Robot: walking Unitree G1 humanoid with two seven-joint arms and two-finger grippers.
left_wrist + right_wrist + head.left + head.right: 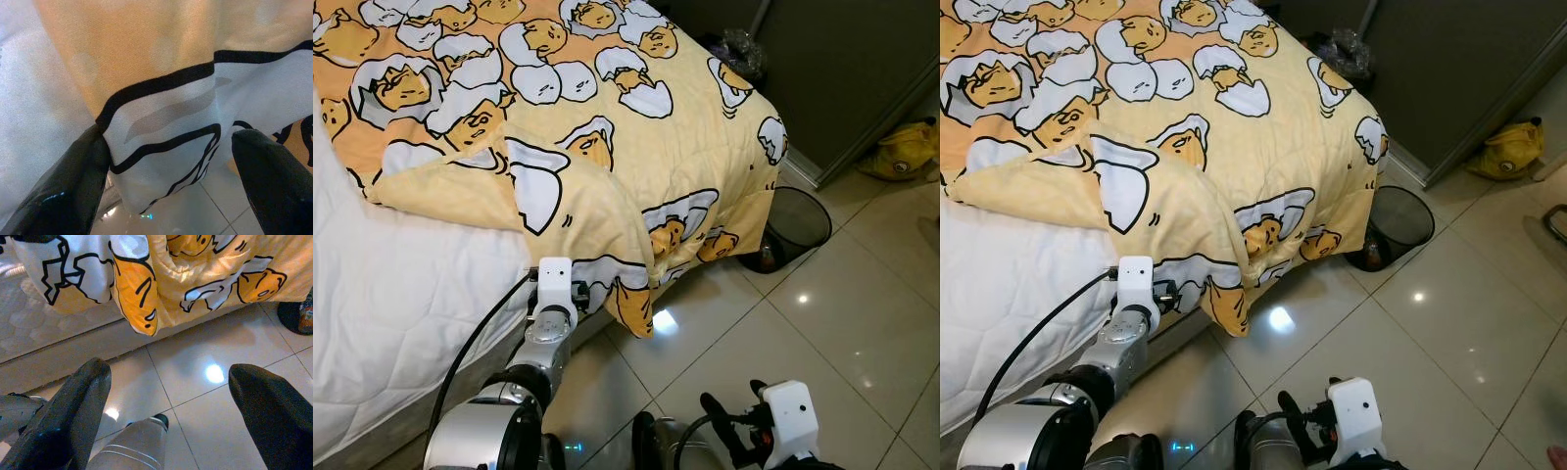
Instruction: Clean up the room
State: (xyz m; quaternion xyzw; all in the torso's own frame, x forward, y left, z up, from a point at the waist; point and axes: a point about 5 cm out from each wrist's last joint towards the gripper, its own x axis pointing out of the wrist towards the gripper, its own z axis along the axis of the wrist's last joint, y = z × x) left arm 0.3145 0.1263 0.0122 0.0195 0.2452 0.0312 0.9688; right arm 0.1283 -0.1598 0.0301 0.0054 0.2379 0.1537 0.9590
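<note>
Nearest to us, at the bottom right of the head view, our right gripper hangs low over the tiled floor. In its wrist view the two fingers stand wide apart with nothing between them but floor. We judge this arm idle, kept down so that it stays out of the other arm's way.

A little farther, in the lower middle left of the head view, our left gripper reaches up to the side of the bed. Its wrist view shows the jaws wide, with the hanging edge of the yellow quilt between them: one finger touches the cloth and the other stands just clear of it. We judge that the hold is about to be taken, not yet taken. The gripper has gone to this edge because that is where the quilt droops off the mattress toward the floor.

Beyond, the quilt lies across the upper half of the frame, its near corner folded back on itself so that the white mattress is bare at the left. It would need drawing flat over that part.

Farther still, at the right, a black waste basket stands beside the foot of the bed, and a yellow soft toy lies on the floor at the far right edge.
</note>
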